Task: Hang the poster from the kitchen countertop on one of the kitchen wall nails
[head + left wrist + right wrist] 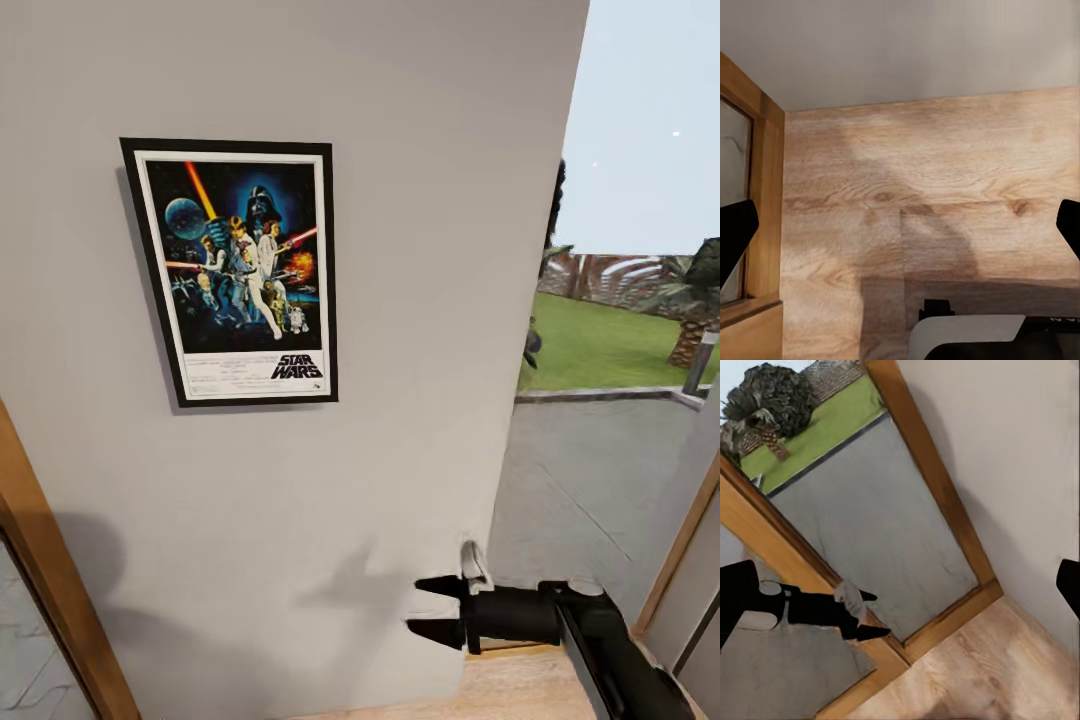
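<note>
Reaching forward low in the head view, the right arm (610,640) ends in the right hand (437,607), whose two dark fingers point toward the pale grey wall (430,250) and stand apart with nothing between them. The hand sits just beside the wall, well above the wooden floor (520,690), and throws a shadow on it.

One poster (238,272) hangs flat on the wall, upright, well above the right hand and toward the wall's left half. It has a thin black frame, a white border, dark blue art with figures and a "STAR WARS" title along its lower edge.

From the left wrist camera, the left hand (900,225) looks down at the wooden floor beside the wall; its two dark fingertips (733,232) lie far apart, holding nothing. A wooden door frame (766,195) runs along one side.

Right of the wall's edge, an opening shows grey pavement (590,490), a lawn (610,345) and palm trees.
</note>
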Available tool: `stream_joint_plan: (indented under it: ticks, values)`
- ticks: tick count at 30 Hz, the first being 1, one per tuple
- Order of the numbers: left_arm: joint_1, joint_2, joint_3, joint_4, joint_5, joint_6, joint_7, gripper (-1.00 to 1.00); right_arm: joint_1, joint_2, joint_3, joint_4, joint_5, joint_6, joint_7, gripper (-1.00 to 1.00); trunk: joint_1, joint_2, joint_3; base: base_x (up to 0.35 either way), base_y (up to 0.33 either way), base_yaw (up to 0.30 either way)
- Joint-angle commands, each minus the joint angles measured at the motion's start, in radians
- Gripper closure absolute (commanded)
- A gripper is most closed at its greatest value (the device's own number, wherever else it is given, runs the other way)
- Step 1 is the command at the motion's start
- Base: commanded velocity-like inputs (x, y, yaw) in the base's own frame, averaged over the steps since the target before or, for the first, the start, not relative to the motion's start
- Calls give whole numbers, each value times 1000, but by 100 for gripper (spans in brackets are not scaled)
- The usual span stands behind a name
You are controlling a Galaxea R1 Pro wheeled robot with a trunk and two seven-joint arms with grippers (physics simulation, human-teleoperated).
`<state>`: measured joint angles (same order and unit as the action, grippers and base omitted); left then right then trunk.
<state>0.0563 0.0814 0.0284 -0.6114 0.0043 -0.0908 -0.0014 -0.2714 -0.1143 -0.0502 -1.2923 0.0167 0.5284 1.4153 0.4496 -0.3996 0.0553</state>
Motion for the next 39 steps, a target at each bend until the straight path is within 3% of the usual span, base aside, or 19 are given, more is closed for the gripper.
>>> stream_joint_plan:
  ticks: [1,4,8,16,17,19,24,25,27,34,35,39]
  values:
    - [0,0,1,-1,0,-2,0,-100,26,-1,-30,12,2,-6,5,-100,0,0,0,0,0,0]
    - [0,-1,-1,0,0,-1,0,-100,100,-3,-114,98,4,-75,6,-100,0,0,0,0,0,0]
    - [0,-1,-2,0,-1,-1,0,-100,136,-10,-151,252,10,-151,0,-100,0,0,0,0,0,0]
    - [0,-2,-2,2,-2,0,0,-100,157,-22,-172,611,42,-331,-75,-100,0,0,0,0,0,0]
    - [0,-2,-3,2,-3,0,0,-100,159,-24,-173,747,48,-395,-121,-100,0,0,0,0,0,0]
    - [0,-2,-4,2,-4,0,0,-100,160,-26,-174,850,51,-427,-156,-100,0,0,0,0,0,0]
    - [0,-2,-6,3,-7,1,0,-100,161,-33,-172,962,53,-443,-247,-100,0,0,0,0,0,0]
    - [0,-2,-7,9,-22,2,0,-100,162,-33,-171,1033,52,-446,-407,-100,0,0,0,0,0,0]
    - [0,-3,-10,24,-37,2,0,-100,162,-31,-171,1069,52,-448,-522,-100,0,0,0,0,0,0]
    - [0,-4,-16,59,-82,2,1,-100,162,-28,-172,1123,49,-448,-780,-100,0,0,0,0,0,0]
    - [0,-4,-17,63,-94,2,1,-100,162,-27,-172,1131,48,-448,-850,-100,0,0,0,0,0,0]
    - [0,-5,-17,67,-107,2,2,-100,162,-27,-172,1140,46,-447,-980,-100,0,0,0,0,0,0]
